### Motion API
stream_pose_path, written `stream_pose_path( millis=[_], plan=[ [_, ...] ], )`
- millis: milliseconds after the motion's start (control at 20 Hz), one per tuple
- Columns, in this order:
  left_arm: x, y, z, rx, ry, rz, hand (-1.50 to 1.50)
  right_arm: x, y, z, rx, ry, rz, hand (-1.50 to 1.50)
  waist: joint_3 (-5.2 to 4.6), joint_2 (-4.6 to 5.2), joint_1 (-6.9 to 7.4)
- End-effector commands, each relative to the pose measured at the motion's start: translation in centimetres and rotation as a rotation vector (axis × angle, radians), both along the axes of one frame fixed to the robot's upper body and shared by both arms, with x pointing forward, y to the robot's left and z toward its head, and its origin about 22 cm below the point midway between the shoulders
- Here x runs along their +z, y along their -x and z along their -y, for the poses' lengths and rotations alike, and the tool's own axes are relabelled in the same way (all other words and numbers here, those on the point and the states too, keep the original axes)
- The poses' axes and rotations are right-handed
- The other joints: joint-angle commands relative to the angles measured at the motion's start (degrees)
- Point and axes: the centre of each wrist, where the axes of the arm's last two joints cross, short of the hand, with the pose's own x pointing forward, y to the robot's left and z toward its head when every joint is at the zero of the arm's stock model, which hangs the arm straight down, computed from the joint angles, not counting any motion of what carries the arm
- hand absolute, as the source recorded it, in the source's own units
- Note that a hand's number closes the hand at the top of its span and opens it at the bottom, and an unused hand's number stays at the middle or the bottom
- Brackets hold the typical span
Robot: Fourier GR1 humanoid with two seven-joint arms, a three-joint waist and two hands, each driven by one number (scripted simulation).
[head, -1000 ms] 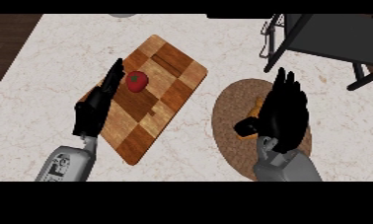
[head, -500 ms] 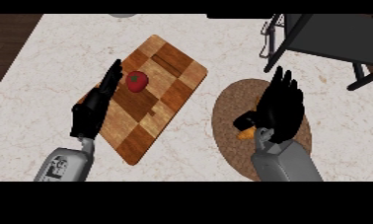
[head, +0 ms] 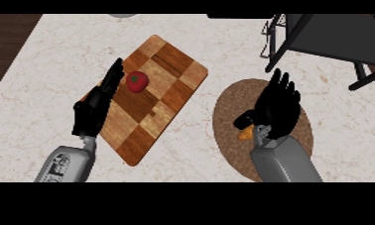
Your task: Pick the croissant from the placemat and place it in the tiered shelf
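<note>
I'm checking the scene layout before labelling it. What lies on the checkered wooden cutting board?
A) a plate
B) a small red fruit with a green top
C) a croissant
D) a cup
B: a red fruit sits on the cutting board, close beside the left hand.

Checkered brown board, red tomato.

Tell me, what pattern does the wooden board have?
The wooden board shows a checkerboard of light and dark brown squares, seen in the head view.
</note>
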Motion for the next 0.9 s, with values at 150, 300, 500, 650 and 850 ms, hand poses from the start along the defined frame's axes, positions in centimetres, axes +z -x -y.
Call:
stream_pose_path(
  millis=[150,300,500,650,850],
  plan=[
    [0.9,0.4,0.9,-0.010,-0.007,-0.011,0.00,0.9,-1.2,-0.2,-0.217,-0.015,-0.105,-1.50,0.03,-0.19,0.17],
    [0.1,-0.6,-0.4,0.021,-0.002,-0.008,0.00,-1.5,0.3,-0.8,-0.209,-0.009,-0.111,-1.50,-0.01,-0.06,-0.26],
    [-1.0,0.5,1.4,-0.014,-0.003,-0.008,0.00,-2.2,-0.8,-0.9,-0.223,0.002,-0.120,-1.50,0.01,0.01,0.10],
    [-0.1,-0.5,-0.2,0.006,-0.005,0.000,0.00,-3.9,-1.0,-0.4,-0.234,0.012,-0.136,-1.50,0.03,0.11,0.11],
    [0.8,-0.8,-0.4,0.007,-0.009,-0.009,0.00,-3.7,-1.8,1.4,-0.242,-0.009,-0.127,-1.50,0.04,0.07,-0.26]
  ],
)
